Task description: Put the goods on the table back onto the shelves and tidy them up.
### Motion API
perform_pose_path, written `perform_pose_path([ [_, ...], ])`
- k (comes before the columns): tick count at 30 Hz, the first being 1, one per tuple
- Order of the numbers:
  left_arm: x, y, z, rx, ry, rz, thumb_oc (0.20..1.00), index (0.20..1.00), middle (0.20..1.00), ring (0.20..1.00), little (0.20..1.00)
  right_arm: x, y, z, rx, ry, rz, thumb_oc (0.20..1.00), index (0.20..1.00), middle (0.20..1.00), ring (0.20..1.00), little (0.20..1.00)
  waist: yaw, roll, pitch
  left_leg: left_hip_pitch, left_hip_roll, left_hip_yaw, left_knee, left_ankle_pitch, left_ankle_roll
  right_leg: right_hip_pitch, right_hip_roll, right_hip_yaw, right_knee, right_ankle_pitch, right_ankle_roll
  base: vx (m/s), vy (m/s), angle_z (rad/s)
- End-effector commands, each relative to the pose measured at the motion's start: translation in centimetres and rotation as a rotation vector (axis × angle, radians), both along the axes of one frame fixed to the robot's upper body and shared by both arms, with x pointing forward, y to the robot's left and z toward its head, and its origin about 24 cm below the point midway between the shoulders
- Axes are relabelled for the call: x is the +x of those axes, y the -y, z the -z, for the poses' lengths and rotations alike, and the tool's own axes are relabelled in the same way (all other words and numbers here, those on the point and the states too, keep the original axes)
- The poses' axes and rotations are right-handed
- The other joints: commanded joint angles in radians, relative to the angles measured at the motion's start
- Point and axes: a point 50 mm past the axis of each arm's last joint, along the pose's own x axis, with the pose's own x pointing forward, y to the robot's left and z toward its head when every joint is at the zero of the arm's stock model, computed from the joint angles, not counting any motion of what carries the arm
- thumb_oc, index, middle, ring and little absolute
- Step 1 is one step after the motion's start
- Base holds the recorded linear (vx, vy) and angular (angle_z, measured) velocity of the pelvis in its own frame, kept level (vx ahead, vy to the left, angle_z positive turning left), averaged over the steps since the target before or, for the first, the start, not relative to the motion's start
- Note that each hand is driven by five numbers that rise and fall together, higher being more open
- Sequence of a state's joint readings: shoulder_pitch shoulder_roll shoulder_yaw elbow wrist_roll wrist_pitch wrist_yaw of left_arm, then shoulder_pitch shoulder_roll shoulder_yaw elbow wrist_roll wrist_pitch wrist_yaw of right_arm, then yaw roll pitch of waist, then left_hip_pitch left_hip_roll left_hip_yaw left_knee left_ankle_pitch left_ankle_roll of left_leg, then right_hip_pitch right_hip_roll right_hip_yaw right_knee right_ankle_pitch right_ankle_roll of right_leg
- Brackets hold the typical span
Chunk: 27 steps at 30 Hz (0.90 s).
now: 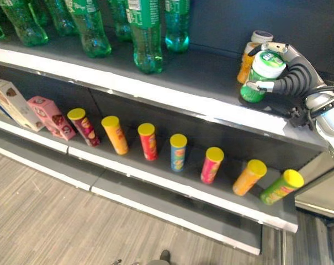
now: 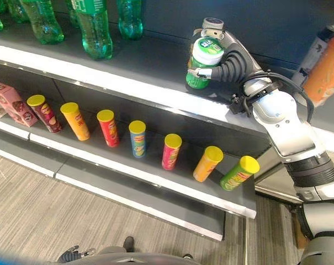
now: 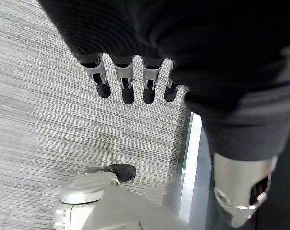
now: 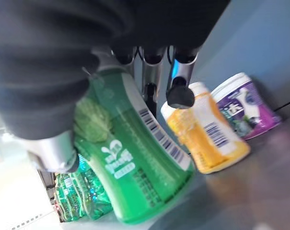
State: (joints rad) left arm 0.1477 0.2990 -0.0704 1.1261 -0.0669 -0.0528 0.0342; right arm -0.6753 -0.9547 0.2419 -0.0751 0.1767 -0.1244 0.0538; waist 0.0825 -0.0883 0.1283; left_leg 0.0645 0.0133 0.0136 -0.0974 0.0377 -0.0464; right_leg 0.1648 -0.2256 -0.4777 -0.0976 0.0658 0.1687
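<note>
A green jar with a white lid point(image 1: 261, 74) stands near the front edge of the upper shelf point(image 1: 155, 91), at its right end. My right hand point(image 2: 230, 66) is shut on it, fingers and thumb curled round its sides. In the right wrist view the green jar point(image 4: 135, 158) rests on the shelf board, tilted in my grasp. Just behind it stands an orange jar point(image 4: 207, 136), and a purple jar point(image 4: 245, 108) stands further back by the wall. My left hand point(image 3: 128, 81) hangs over the floor with straight fingers and holds nothing.
Green plastic bottles point(image 1: 144, 38) stand along the upper shelf to the left. On the lower shelf point(image 1: 172, 185) a row of crisp tubes point(image 1: 147, 141) leans, with pink point(image 1: 51, 117) and white point(image 1: 9, 102) boxes at the left. An orange pack point(image 2: 328, 66) shows at the right.
</note>
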Motion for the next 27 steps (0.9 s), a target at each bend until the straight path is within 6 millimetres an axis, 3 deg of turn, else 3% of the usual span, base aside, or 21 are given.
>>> perform_pose_path([
  [1,0.7,-0.7,-0.1,0.035,-0.016,0.026,1.0,1.0,1.0,1.0,1.0,-0.6,-0.7,-0.4,0.001,0.011,-0.069,0.2,0.2,0.2,0.2,0.2,0.029,0.003,-0.032,0.035,0.097,0.101,0.016,-0.071,-0.075,-0.011,-0.042,0.008,0.063,-0.054,0.021,0.01,0.007,-0.07],
  [27,0.4,-0.9,0.0,0.042,-0.031,0.018,1.0,1.0,1.0,1.0,1.0,-0.2,-2.7,0.0,-0.018,-0.048,-0.164,0.2,0.2,0.2,0.2,0.2,0.026,-0.004,-0.037,0.05,0.094,0.111,0.014,-0.08,-0.071,-0.01,-0.047,0.015,0.065,-0.05,0.022,0.0,0.001,-0.01],
])
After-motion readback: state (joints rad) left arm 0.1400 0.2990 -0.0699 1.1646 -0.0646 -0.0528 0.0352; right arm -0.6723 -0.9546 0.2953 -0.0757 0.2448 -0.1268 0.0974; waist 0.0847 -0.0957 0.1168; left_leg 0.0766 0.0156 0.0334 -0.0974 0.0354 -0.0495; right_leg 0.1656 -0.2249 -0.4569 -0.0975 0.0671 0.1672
